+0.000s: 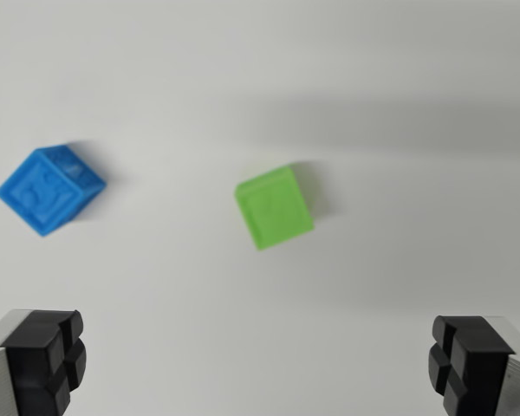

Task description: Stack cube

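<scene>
Gripper (258, 368): jaws wide apart, holding nothing.
Green cube (275, 207): ahead, roughly centred, rotated; turn the fingers square to its flat sides.
Blue cube (50, 189): well apart, left.

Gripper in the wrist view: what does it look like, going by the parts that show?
Only the two fingertips of the gripper show, at the bottom corners. Each finger ends in a black, blocky pad with grooves cut into it, mounted on a light grey or silver body. No cables or markings are visible; the rest of the arm is out of frame.
</scene>
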